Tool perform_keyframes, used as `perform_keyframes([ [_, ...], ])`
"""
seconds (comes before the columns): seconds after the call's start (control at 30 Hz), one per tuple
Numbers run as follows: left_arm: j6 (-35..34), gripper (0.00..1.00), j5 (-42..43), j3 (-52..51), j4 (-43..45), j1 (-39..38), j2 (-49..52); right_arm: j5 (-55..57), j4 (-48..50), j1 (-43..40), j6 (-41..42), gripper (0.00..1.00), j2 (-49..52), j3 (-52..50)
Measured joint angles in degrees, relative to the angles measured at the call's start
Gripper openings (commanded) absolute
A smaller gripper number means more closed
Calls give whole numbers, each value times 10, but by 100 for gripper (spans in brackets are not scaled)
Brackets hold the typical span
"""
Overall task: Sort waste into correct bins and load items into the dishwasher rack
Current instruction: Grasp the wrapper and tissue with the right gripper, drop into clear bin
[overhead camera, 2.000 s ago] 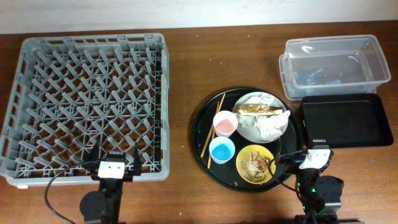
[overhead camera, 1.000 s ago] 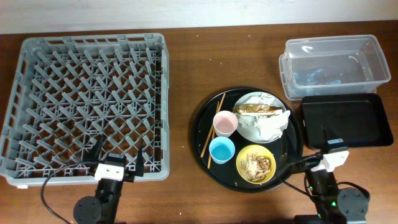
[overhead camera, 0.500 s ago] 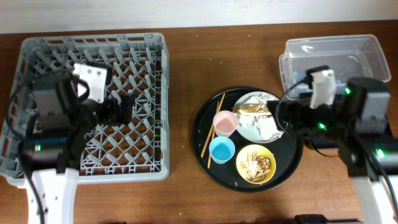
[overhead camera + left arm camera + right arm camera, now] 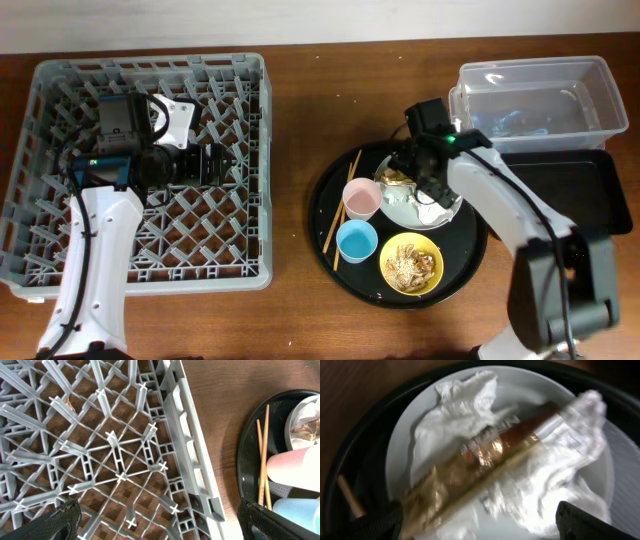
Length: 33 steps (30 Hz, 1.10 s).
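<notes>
At the left of the brown counter (image 4: pixel 296 90) stands the big grey dishwasher rack (image 4: pixel 150 62). The left arm reaches over its right half, and the left fingers (image 4: pixel 52 524) are spread wide apart and hold nothing. They hang over the pegs near the right wall of the rack.

To the right of the rack, apart from it, lies the round black tray (image 4: pixel 322 225), and all the dishes are on it. The two chopsticks (image 4: pixel 341 205) lie along its left side, close together. Just beside them stands the pink cup (image 4: pixel 361 199), and in front of it the blue cup (image 4: pixel 357 241); both are upright. The yellow bowl (image 4: pixel 388 254) is at the front of the tray with beige food scraps (image 4: pixel 409 266) in it.

The white plate (image 4: pixel 406 435) sits at the back of the tray. On it lies the crumpled napkin (image 4: pixel 454 407), and across the napkin the shiny brown-gold wrapper (image 4: pixel 485 457) lies slanted. The right fingers (image 4: pixel 592 522) hover just above this plate, wide apart, and grip nothing; I cannot tell if they touch the paper.

At the far right is the clear plastic tub (image 4: pixel 535 68). Something faint and bluish shows inside it, but I cannot tell what it is. The shallow black tray (image 4: pixel 590 190) lies directly in front of the tub, right against it.
</notes>
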Motion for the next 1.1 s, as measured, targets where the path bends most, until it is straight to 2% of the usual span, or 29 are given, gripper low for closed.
perform_keyframes([
  [0.1,0,99,0,0,0,0,0,4,17,0,12,99,58,0],
  [0.13,0,99,0,0,-1,0,0,4,22,0,13,95,72,0],
  [0.17,0,99,0,0,-1,0,0,7,27,0,14,55,84,1],
  [0.2,0,99,0,0,-1,0,0,9,28,1,12,21,86,2],
  [0.23,0,99,0,0,-1,0,0,15,26,0,12,4,89,3],
  [0.27,0,99,0,0,-1,0,0,14,28,0,17,4,90,4],
  [0.37,0,99,0,0,-1,0,0,3,30,0,7,4,90,6],
  [0.47,0,99,0,0,-1,0,0,-57,-23,0,-80,4,91,48],
  [0.57,0,99,1,0,-3,0,0,-115,-173,-13,-181,4,55,248],
  [0.63,0,99,2,0,-2,0,0,-111,-196,-50,-206,4,24,354],
  [0.67,0,99,2,0,-2,0,0,-82,-188,-93,-216,4,6,393],
  [0.8,0,99,2,0,-2,0,0,-15,-123,-194,-216,4,43,396],
  [0.83,0,99,3,0,-1,0,0,-9,-99,-213,-216,16,74,395],
  [0.87,0,99,3,0,-1,0,1,-7,-51,-220,-217,48,100,396],
  [0.9,0,99,3,0,0,0,1,-7,-13,-223,-217,72,126,395],
  [0.93,0,99,4,0,0,0,1,-5,9,-226,-218,89,155,395],
  [0.97,0,99,4,0,-2,0,1,-5,13,-226,-219,94,191,395],
  [1.07,0,99,4,0,-1,0,1,-6,-3,-226,-230,95,189,394],
  [1.1,0,99,4,0,-2,0,1,-15,-15,-226,-244,92,178,394],
])
